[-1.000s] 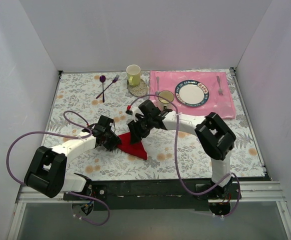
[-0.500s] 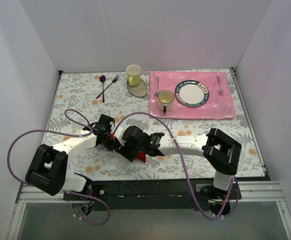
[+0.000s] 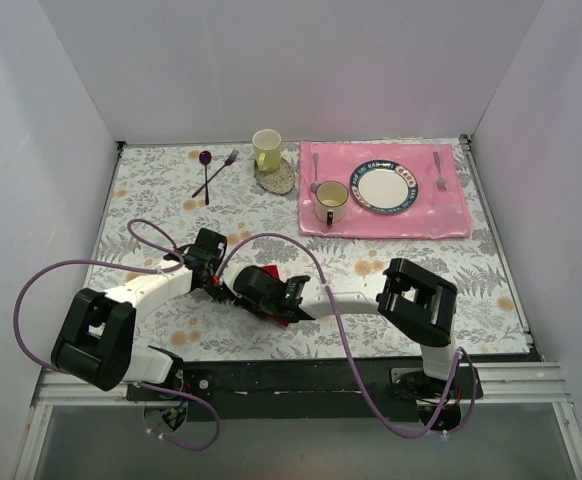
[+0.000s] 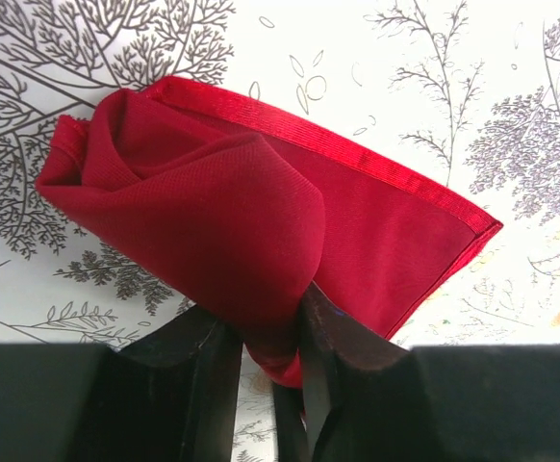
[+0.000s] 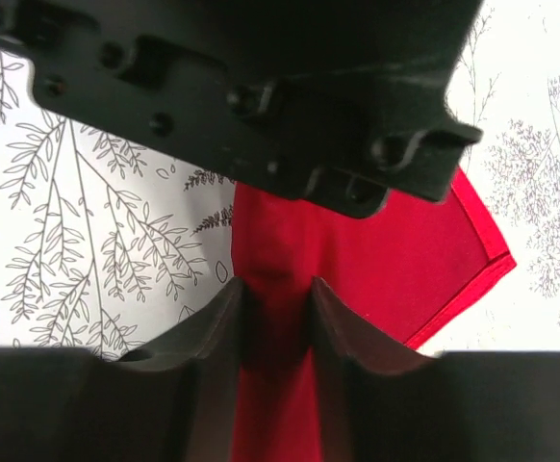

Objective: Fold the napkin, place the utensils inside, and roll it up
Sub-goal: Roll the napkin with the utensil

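Observation:
The red napkin [image 4: 241, 183] lies partly rolled on the patterned table, a flat hemmed corner spreading to the right of the roll. My left gripper [image 4: 270, 337] is shut on the near end of the roll. My right gripper [image 5: 277, 308] meets it from the other side, its fingers pressed on the same red roll [image 5: 376, 260], with the left gripper's black body [image 5: 261, 96] just ahead. In the top view both grippers [image 3: 216, 285] [image 3: 254, 290] cover most of the napkin [image 3: 269, 271]. The utensils are visible.
At the back right a pink placemat [image 3: 451, 215] carries a plate [image 3: 383, 187], a cup [image 3: 330, 202] and a silver fork [image 3: 439, 172]. A yellow mug [image 3: 267, 150] and a purple spoon-and-fork pair [image 3: 214, 172] lie at the back. Purple cables loop over both arms.
My right arm swung down and left from behind the napkin, stretched low across the table, and its jaws closed on the roll. The left gripper kept its hold and barely moved.

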You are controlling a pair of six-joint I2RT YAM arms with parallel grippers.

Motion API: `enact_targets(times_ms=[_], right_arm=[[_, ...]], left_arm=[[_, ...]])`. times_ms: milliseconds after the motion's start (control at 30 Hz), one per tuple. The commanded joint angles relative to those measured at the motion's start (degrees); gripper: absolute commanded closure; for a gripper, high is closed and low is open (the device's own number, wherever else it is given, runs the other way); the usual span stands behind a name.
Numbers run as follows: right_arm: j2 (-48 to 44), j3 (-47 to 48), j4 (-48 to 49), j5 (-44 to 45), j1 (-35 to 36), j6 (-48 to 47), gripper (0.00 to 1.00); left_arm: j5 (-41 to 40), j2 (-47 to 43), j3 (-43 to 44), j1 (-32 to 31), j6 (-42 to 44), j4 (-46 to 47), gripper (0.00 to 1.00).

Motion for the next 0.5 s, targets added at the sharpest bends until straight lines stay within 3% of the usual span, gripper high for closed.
enact_targets(times_ms=[0,67,167,300,467], right_arm=[[2.3,1.4,-0.8,0.0,-0.2,0.7,0.68],[2.2,1.1,-0.6,-3.5,-0.9,1.1,0.78],[1.7,-0.6,0.8,-9.9,-3.3,3.9,0.83],[1.9,-1.9,1.8,-22.0,-8.3,7.9,0.86],[3.8,-5.4,9.0,-40.4,-15.1,14.8,0.87]], left_arm=[[-2.6,-0.3,-0.5,-0.8,2.3,-5.6,0.72],[-3.0,-0.9,0.5,-0.8,2.7,-6.2,0.64],[-4.8,-2.4,2.5,-0.5,3.4,-8.0,0.47],[-6.3,-5.1,5.0,1.7,5.7,-9.8,0.39],[-2.1,-6.3,8.2,5.2,7.9,-10.0,0.33]])
